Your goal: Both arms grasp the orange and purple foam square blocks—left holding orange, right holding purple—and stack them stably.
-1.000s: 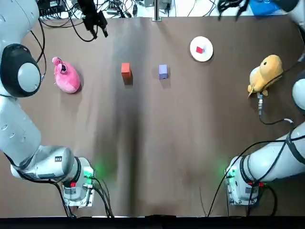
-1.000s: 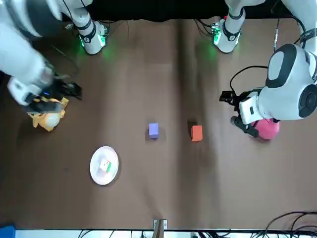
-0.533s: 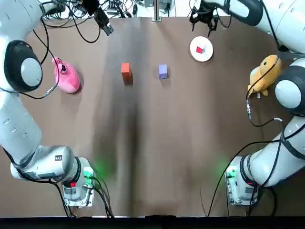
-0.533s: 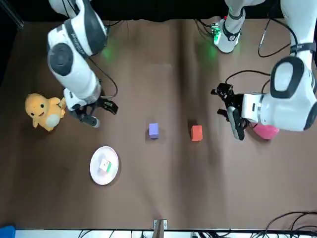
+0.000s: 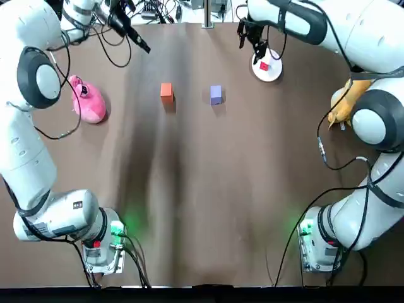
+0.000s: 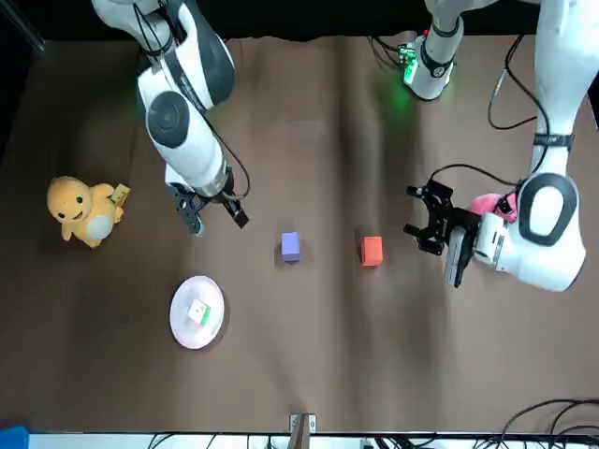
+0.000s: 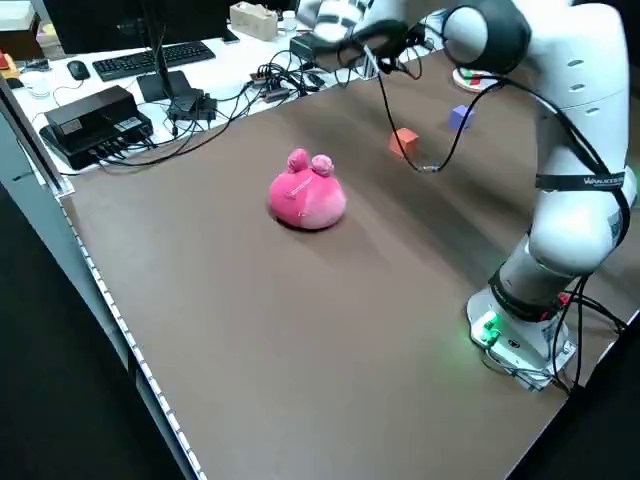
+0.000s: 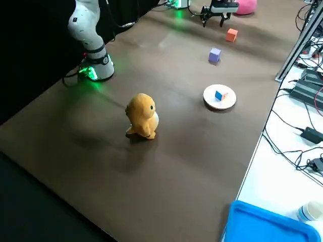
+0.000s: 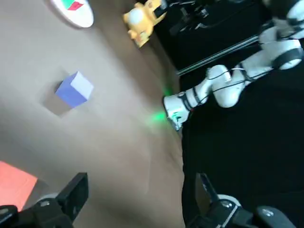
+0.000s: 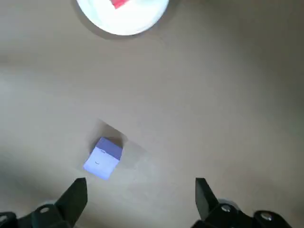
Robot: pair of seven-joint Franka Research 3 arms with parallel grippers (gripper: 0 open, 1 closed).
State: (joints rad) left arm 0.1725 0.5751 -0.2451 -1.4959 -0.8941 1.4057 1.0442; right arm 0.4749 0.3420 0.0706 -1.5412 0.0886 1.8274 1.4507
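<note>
The orange block (image 5: 166, 92) and the purple block (image 5: 216, 95) lie a short gap apart on the brown table, each on its own. My left gripper (image 6: 412, 211) hovers open, off the orange block (image 6: 372, 250) toward the pink toy's side. In the left wrist view the orange block (image 9: 14, 187) is at the edge beside one finger (image 9: 76, 194). My right gripper (image 6: 217, 224) hangs open between the white plate and the purple block (image 6: 290, 246). The purple block (image 10: 103, 158) shows ahead of its open fingers (image 10: 76, 197), off to one side.
A pink plush toy (image 5: 87, 101) lies on the robot's left of the blocks. A white plate (image 5: 267, 68) with a small red cube sits to the right of the purple block. A yellow plush toy (image 5: 349, 96) stands at the far right. Cables run along the table's far edge.
Both arms have swung inward from the table's sides: the right gripper from the yellow toy to past the plate, the left from the pink toy toward the orange block. The blocks stay put.
</note>
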